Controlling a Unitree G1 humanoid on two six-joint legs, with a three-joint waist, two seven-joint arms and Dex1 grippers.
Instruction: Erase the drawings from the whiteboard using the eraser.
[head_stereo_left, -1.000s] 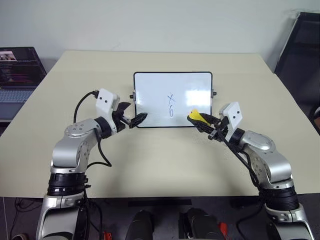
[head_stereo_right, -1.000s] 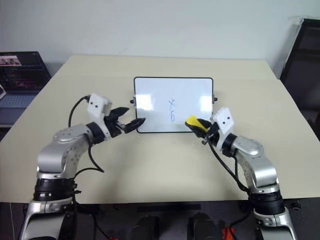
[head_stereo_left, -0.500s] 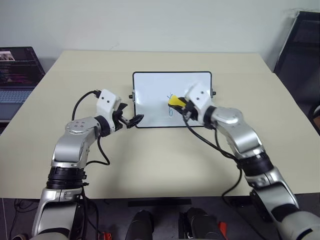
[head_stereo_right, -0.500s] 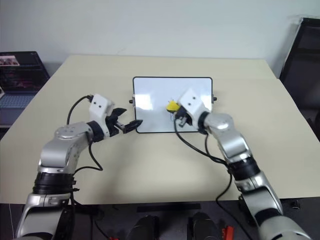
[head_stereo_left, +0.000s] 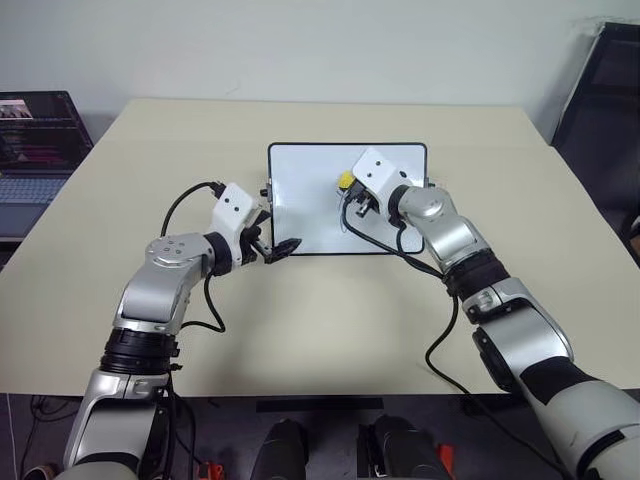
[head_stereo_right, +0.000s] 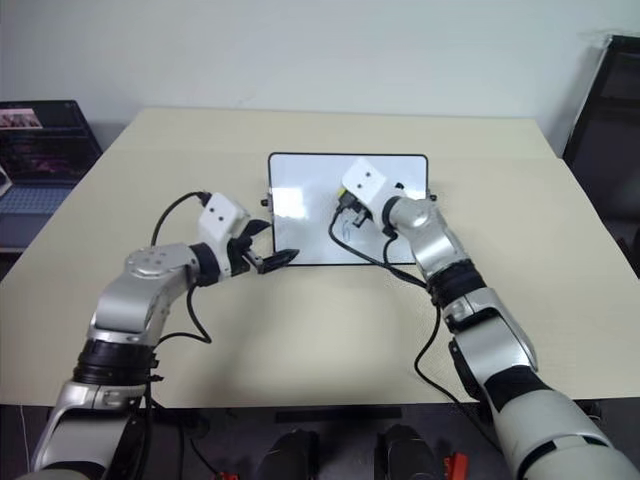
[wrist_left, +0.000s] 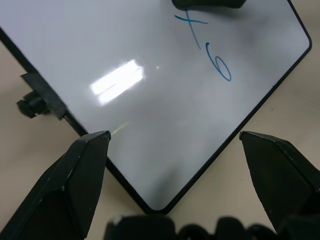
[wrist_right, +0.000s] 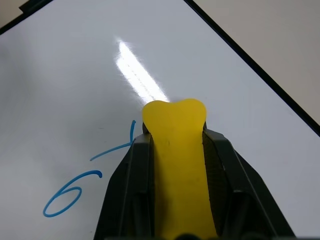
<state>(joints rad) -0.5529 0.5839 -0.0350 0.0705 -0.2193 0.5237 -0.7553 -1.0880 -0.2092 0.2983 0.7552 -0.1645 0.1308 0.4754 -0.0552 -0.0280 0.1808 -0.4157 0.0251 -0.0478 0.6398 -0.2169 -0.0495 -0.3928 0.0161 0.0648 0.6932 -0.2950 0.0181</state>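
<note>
Reaching over a beige table (head_stereo_left: 300, 330) in the head camera's view, the right gripper (head_stereo_left: 347, 186) holds a yellow eraser (head_stereo_left: 345, 180) above the middle of a black-framed whiteboard (head_stereo_left: 300, 190) lying flat at the table's centre. The left gripper (head_stereo_left: 279, 247) sits at the board's near left corner, its fingers spread apart. A laptop (head_stereo_left: 30, 150) stands off to the far left.

From the left wrist, two black fingertips (wrist_left: 90, 150) stand wide on either side of the board's rounded corner, with the blue drawings (wrist_left: 210, 45), an "x" and a "6", farther up the white surface.

From the right wrist, the jaws are clamped tight on the eraser (wrist_right: 176, 150), its tip just beside the "x" stroke, the "6" (wrist_right: 70, 192) near it.
</note>
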